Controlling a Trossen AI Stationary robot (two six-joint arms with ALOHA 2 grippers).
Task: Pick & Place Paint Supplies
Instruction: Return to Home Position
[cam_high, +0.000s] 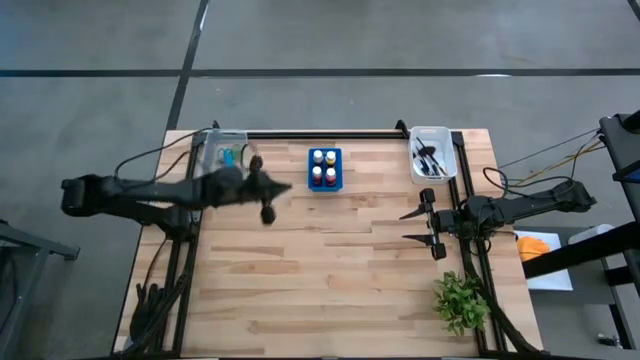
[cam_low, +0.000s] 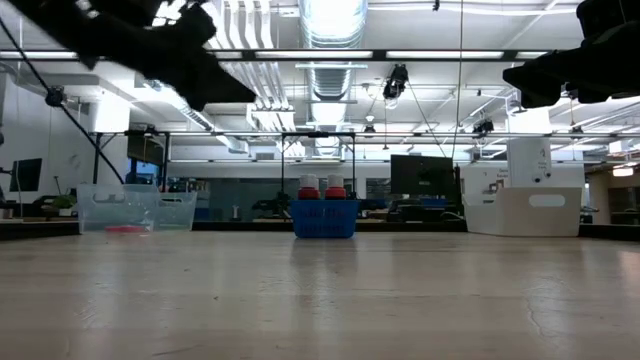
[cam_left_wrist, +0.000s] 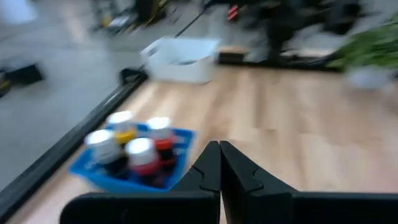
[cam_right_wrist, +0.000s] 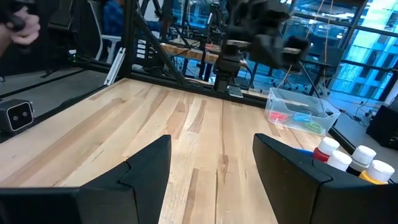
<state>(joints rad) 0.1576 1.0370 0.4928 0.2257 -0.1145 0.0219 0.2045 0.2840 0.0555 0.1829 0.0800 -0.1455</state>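
Paint supplies all lie along the far edge, so we work toward them from the near side. Nearest us on the tabletop (cam_high: 330, 270) is the plant (cam_high: 460, 300), by the right corner. Beyond it the right arm (cam_high: 520, 205) waits at the right edge, its jaws spread wide, holding nothing and raised off the wood. Farther in, the left arm (cam_high: 140, 192) reaches from the left side. Its jaws are pressed together and empty, hanging above the tabletop just on the near side of the clear bin (cam_low: 100, 205).

Past them, mid-table, stands the blue holder (cam_low: 324, 222) with four bottles (cam_high: 317, 178) upright in it. At the far left, the clear bin holds the scissors (cam_high: 228, 156). At the far right, the white bin (cam_left_wrist: 180, 70) holds the brushes (cam_high: 430, 158).

We judge the sorting done, since we see no supply loose on the wood, and the step in hand is the return to rest. The left arm's next move calls for pulling back toward its own side while staying high, so the jaws pass clear of the bin wall beside them. Neither pair of jaws touches any supply; the bottles are closest to the left pair and the brushes to the right pair.
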